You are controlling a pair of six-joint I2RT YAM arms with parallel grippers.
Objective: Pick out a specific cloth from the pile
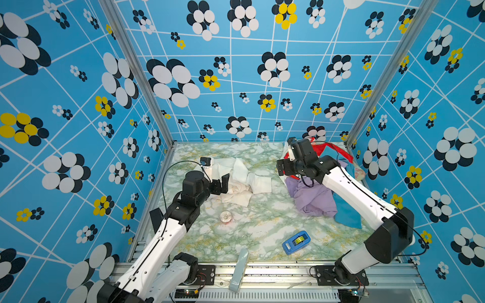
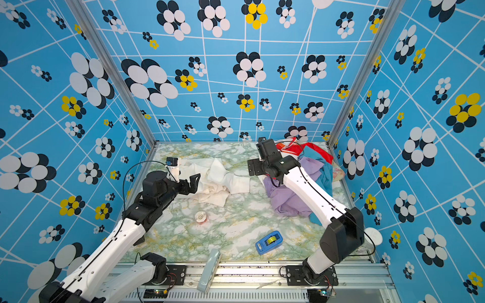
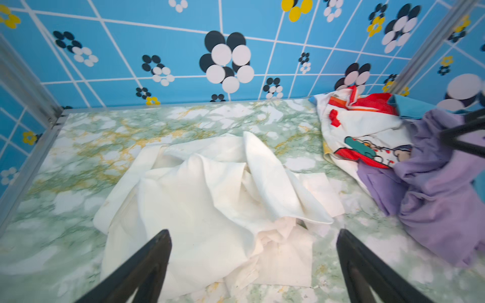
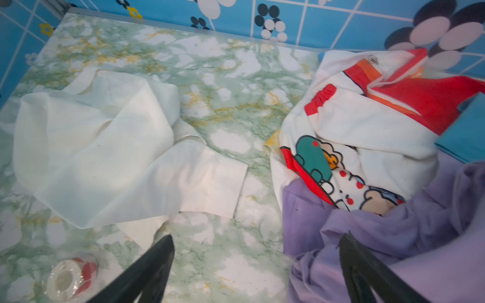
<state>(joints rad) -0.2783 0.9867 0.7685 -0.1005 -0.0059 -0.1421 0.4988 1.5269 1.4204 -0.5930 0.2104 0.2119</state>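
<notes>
The cloth, plain cream-white and crumpled, lies by itself on the marble table toward the back left. It also fills the middle of the left wrist view as the cloth. My left gripper hovers at its near left edge, open, with the fabric lying loose below the spread fingers. The pile of lilac, blue, red and cartoon-print cloths sits at the back right. My right gripper is open above the pile's left edge, holding nothing.
A clear tape roll stands in front of the cream cloth. A blue tape dispenser lies front right of centre. A pale flat bar overhangs the front edge. Patterned walls close in the back and both sides.
</notes>
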